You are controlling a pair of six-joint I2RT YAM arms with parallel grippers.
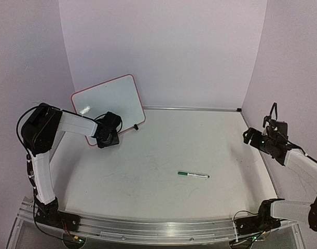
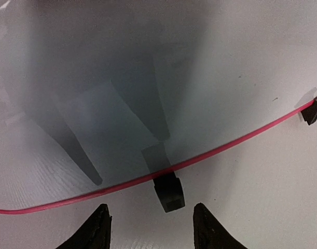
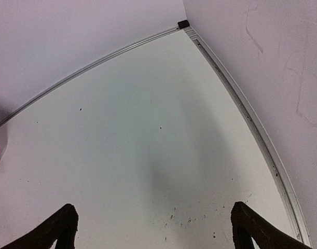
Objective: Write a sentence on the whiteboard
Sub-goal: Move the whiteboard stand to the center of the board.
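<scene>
Left gripper half-open astride 1 clip foot of the blank whiteboard, apparently to steady it; right gripper wide, empty; marker apart on surface.

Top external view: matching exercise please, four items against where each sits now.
1. glossy white rectangular whiteboard with pink-red frame
2. green-ended white marker pen
3. left claw
4. right claw

A. lying flat on the white table, centre
B. at the board's lower edge, facing a black clip foot
C. standing tilted, back left
D. raised at the right, open

Pairs: 1-C; 2-A; 3-B; 4-D
</scene>
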